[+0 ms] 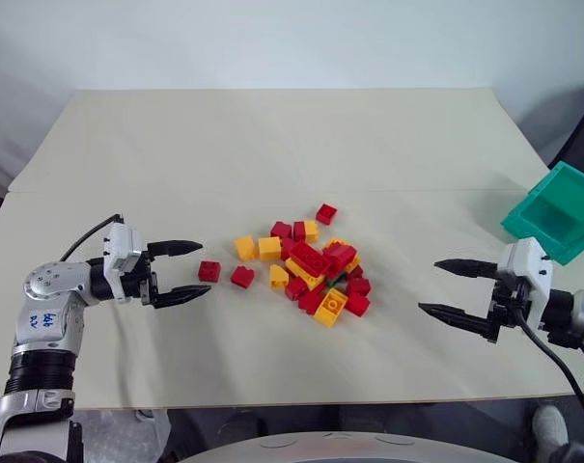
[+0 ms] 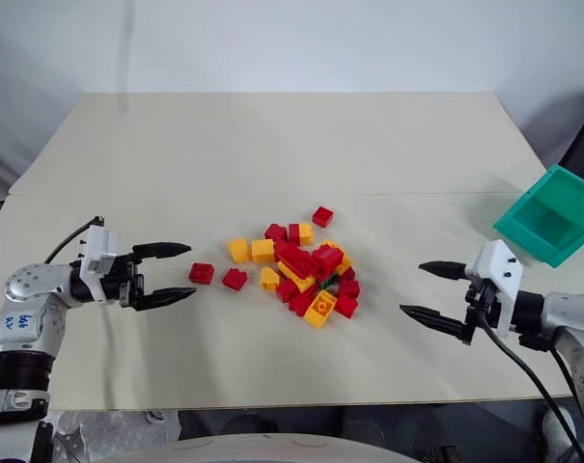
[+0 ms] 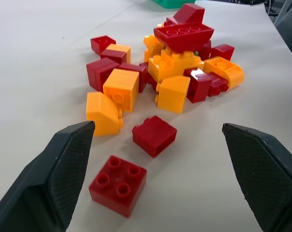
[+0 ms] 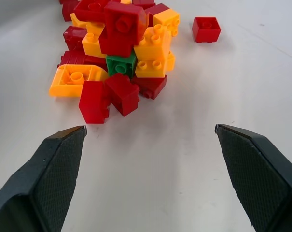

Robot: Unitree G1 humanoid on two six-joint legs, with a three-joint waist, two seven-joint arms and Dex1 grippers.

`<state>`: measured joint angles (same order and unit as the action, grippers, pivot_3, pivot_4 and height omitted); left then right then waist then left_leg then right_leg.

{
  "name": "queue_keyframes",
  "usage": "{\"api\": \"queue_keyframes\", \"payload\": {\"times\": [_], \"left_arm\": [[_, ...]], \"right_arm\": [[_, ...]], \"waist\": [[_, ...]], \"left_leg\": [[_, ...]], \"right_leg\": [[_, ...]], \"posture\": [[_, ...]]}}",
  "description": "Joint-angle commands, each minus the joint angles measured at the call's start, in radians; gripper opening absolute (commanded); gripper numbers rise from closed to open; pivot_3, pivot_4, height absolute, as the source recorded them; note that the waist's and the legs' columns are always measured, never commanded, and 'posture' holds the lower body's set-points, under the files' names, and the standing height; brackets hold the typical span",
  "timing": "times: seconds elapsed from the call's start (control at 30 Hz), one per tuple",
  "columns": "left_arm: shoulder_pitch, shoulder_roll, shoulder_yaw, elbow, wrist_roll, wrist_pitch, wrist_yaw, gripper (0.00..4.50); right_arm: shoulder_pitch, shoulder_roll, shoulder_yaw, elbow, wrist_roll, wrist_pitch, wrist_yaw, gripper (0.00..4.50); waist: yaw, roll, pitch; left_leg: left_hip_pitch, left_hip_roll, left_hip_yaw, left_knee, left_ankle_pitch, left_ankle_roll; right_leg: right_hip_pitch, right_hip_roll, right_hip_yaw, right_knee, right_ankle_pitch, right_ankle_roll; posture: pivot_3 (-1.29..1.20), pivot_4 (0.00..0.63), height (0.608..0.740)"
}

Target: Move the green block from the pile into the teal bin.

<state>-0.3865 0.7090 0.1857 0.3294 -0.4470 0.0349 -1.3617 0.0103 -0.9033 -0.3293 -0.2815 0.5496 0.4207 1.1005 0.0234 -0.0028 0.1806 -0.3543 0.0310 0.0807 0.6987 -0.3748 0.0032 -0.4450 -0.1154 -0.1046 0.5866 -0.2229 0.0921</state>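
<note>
The pile (image 1: 311, 265) of red and yellow-orange bricks lies at the middle of the table. The green block (image 4: 120, 65) sits low in the pile's right side, wedged under red and yellow-orange bricks, with only part of it showing. The teal bin (image 1: 559, 214) stands at the table's right edge, tilted, its inside bare. My left gripper (image 1: 203, 268) hovers left of the pile, open, pointing at two loose red bricks. My right gripper (image 1: 430, 285) hovers right of the pile, open and holding nothing, a short gap from the nearest bricks.
Two loose red bricks (image 1: 209, 271) (image 1: 241, 277) lie between the left gripper and the pile. Another red brick (image 1: 326, 213) lies just behind the pile. The beige table (image 1: 272, 145) has its front edge close below both arms.
</note>
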Motion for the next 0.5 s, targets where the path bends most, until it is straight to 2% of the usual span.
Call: {"api": "queue_keyframes", "payload": {"times": [0.03,0.13,0.2,0.3,0.4,0.5], "left_arm": [[-0.019,0.005,0.005,-0.004,-0.022,0.007,-0.02,4.5],[-0.025,0.005,0.004,-0.004,0.025,-0.013,0.047,4.5],[-0.032,0.018,-0.009,-0.012,0.007,0.094,0.057,4.5],[-0.029,0.02,-0.008,-0.023,0.002,0.116,0.054,4.5],[-0.022,0.015,0.004,-0.027,-0.024,0.09,-0.007,4.5],[-0.03,0.013,0.002,-0.013,-0.024,0.076,-0.031,4.5]], "right_arm": [[-0.013,-0.006,-0.012,-0.019,0.001,-0.007,-0.011,4.47],[-0.013,-0.018,-0.001,-0.036,-0.008,0.024,-0.035,4.47],[-0.017,-0.03,0.009,-0.066,-0.016,0.053,-0.063,4.47],[-0.035,-0.037,0.018,-0.146,0.006,0.14,-0.123,4.47],[-0.087,-0.04,0.001,-0.25,0.237,0.363,-0.163,3.84],[-0.153,-0.042,0.028,-0.348,0.368,0.49,-0.232,2.83]], "waist": [[0.0,0.0,0.0],[0.0,0.0,0.0],[0.0,0.0,0.0],[0.0,0.0,0.0],[-0.003,0.0,0.0],[-0.003,0.0,0.0]], "left_leg": [[0.0,0.0,0.0,0.0,0.0,0.0],[0.0,0.0,0.0,0.0,0.0,0.0],[0.0,0.0,0.0,0.0,0.0,0.0],[0.0,0.0,0.0,0.0,0.0,0.0],[0.0,0.0,0.0,0.001,0.0,0.0],[0.0,0.001,0.0,0.001,0.0,0.0]], "right_leg": [[0.0,0.0,0.0,0.0,0.0,0.0],[0.0,0.0,0.0,0.0,0.0,0.0],[0.0,0.0,0.0,0.0,0.0,0.0],[0.0,0.0,0.0,0.001,0.0,0.0],[0.0,0.0,0.0,0.001,0.0,0.0],[0.0,0.0,0.0,0.001,0.0,0.0]], "posture": [[0.0,0.15,0.74],[0.0,0.15,0.74],[0.0,0.15,0.74],[0.0,0.15,0.74],[0.0,0.15,0.74],[0.0,0.15,0.74]]}}
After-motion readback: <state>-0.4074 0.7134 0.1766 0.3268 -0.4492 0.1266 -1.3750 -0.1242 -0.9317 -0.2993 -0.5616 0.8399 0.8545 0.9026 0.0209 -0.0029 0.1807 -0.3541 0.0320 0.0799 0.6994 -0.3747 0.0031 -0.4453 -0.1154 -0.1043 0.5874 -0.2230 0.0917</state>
